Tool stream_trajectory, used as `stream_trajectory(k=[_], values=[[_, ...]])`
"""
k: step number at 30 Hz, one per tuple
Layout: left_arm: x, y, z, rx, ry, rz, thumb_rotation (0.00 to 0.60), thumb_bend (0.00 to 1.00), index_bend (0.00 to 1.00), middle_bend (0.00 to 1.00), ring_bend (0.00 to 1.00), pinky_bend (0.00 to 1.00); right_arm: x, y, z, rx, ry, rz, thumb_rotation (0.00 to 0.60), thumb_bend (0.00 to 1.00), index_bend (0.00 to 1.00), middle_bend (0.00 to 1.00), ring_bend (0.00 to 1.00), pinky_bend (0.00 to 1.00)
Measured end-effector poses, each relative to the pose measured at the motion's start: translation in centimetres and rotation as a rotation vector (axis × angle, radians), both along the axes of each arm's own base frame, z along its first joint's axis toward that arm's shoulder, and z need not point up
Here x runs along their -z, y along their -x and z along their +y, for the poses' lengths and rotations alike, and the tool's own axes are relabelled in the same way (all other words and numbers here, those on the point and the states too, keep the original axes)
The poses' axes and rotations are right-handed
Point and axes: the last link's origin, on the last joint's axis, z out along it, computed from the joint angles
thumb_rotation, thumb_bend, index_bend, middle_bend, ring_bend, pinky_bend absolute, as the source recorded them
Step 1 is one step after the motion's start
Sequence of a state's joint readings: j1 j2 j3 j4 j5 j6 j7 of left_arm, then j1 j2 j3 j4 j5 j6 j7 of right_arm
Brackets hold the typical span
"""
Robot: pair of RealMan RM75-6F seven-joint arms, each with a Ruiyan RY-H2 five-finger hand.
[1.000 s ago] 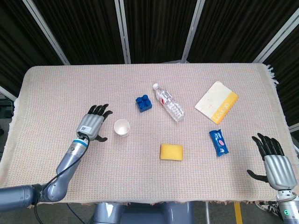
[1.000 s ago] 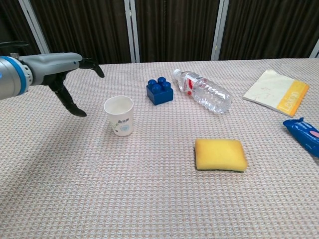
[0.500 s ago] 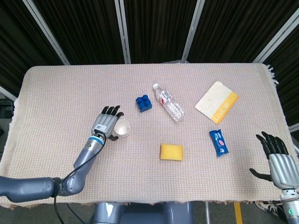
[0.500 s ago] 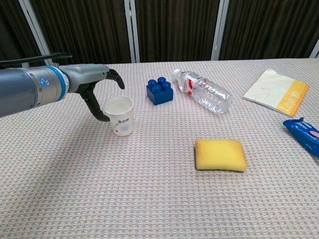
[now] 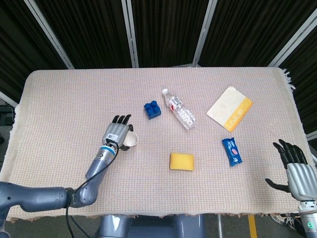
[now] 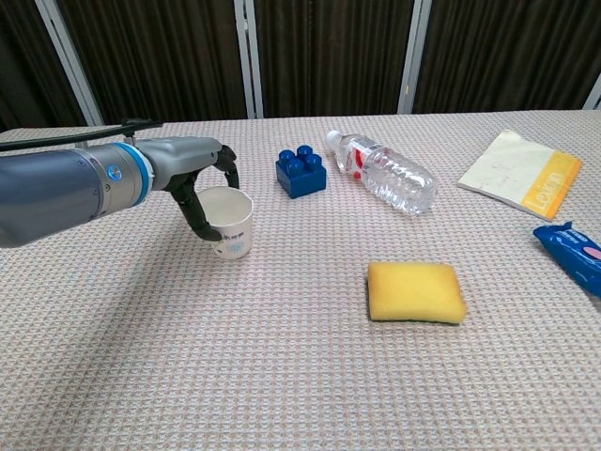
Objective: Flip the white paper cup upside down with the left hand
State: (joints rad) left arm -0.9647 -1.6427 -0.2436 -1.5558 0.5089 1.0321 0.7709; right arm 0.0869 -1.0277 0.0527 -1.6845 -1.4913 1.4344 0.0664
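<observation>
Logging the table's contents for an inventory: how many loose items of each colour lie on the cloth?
White: 1, paper cup
Blue: 2, toy block and snack packet
Yellow: 1, sponge
Clear: 1, bottle
White and orange: 1, booklet
Total: 6

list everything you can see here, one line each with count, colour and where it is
paper cup: 1, white, left of centre, tilted, left hand's fingers around it
toy brick: 1, blue, beyond the cup
water bottle: 1, clear, lying right of the brick
sponge: 1, yellow, centre front
booklet: 1, white and yellow, far right
snack packet: 1, blue, right, in front of the booklet
tablecloth: 1, beige, covers the table
left hand: 1, grey and black, at the cup
right hand: 1, grey and black, front right edge, fingers spread, holding nothing
</observation>
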Motion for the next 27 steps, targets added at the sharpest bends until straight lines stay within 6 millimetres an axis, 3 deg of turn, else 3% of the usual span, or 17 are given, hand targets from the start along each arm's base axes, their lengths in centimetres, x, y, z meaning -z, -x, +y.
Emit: stream_trajectory(k=[8, 15, 20, 27], values=[[-0.6, 0.0, -1.4, -0.077, -0.001, -0.260, 0.600, 0.14, 0.37, 0.00, 0.00, 0.00, 0.2, -0.1, 0.1, -0.004, -0.005, 0.002, 0.600, 0.04, 0.06, 0.00, 0.00, 0.00], [-0.7, 1.6, -3.1, -0.225, 0.036, -0.531, 0.600, 0.14, 0.38, 0.00, 0.00, 0.00, 0.4, -0.2, 0.1, -0.008, -0.014, 0.009, 0.600, 0.04, 0.06, 0.00, 0.00, 0.00], [-0.2, 4.3, -4.2, -0.323, 0.090, -0.610, 0.600, 0.14, 0.39, 0.00, 0.00, 0.00, 0.5, -0.3, 0.1, -0.012, -0.018, 0.011, 0.600, 0.04, 0.06, 0.00, 0.00, 0.00], [-0.6, 8.4, -4.4, -0.361, 0.096, -0.521, 0.600, 0.14, 0.39, 0.00, 0.00, 0.00, 0.7, -0.4, 0.0, -0.018, -0.023, 0.014, 0.600, 0.04, 0.06, 0.00, 0.00, 0.00]])
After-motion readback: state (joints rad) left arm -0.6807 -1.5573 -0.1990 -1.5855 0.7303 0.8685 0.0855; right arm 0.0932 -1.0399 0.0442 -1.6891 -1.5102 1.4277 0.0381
